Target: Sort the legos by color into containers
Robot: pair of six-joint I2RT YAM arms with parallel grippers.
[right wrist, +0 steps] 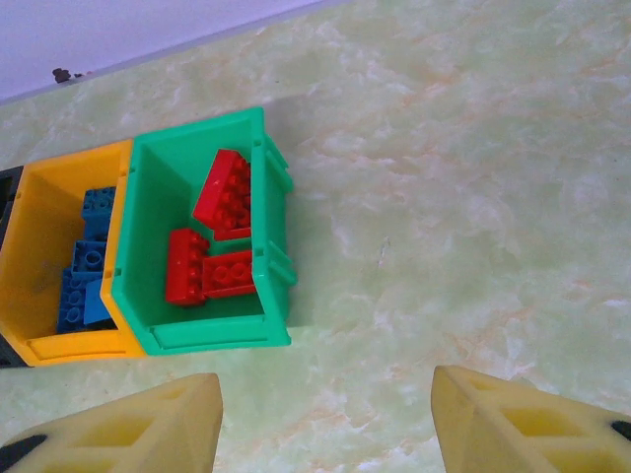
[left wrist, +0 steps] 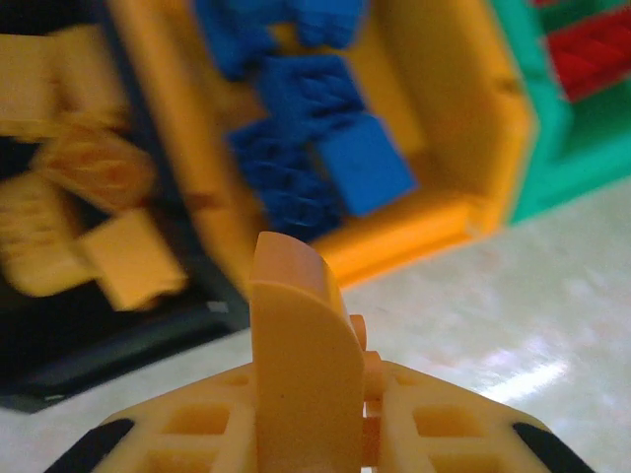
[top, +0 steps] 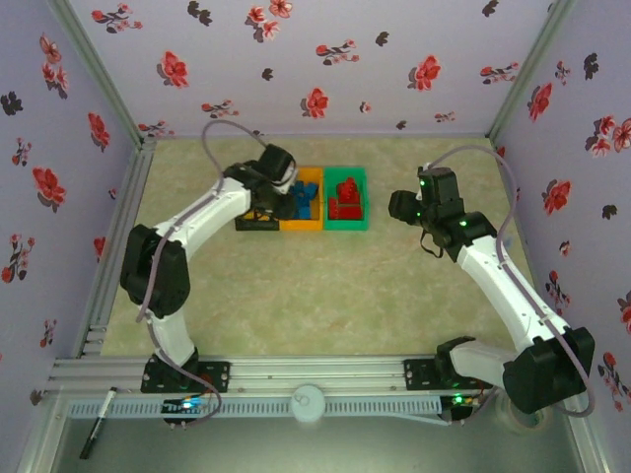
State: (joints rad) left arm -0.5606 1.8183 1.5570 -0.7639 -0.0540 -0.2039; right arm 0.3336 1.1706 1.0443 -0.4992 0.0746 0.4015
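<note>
Bins of plastic, three, small and open-topped, joined in a row near the middle of the far edge of the marbled green worktop (top: 296,296), seen from above: black bin (top: 258,225) leftmost, orange bin (top: 301,226) in the middle, green bin (top: 345,225) rightmost. Blue bricks (top: 304,200) in the orange bin, red bricks (top: 345,195) in the green bin. Left gripper (top: 274,200) over the black and orange bins, its arm covering most of the black bin. Right gripper (top: 404,209) just right of the green bin, apart from it. Black marker pen (top: 99,426) on the metal rail at the near left corner.

From the left wrist: left gripper (left wrist: 325,424) clamped on a yellow-orange curved brick (left wrist: 296,335), held upright, with the seam between black and orange bins right ahead. Blurred yellow-orange bricks (left wrist: 89,197) heaped in the black bin.

From the right wrist: right gripper (right wrist: 323,414) part-way open, nothing between its yellow fingers (right wrist: 168,424), over bare worktop near the green bin's corner.
</note>
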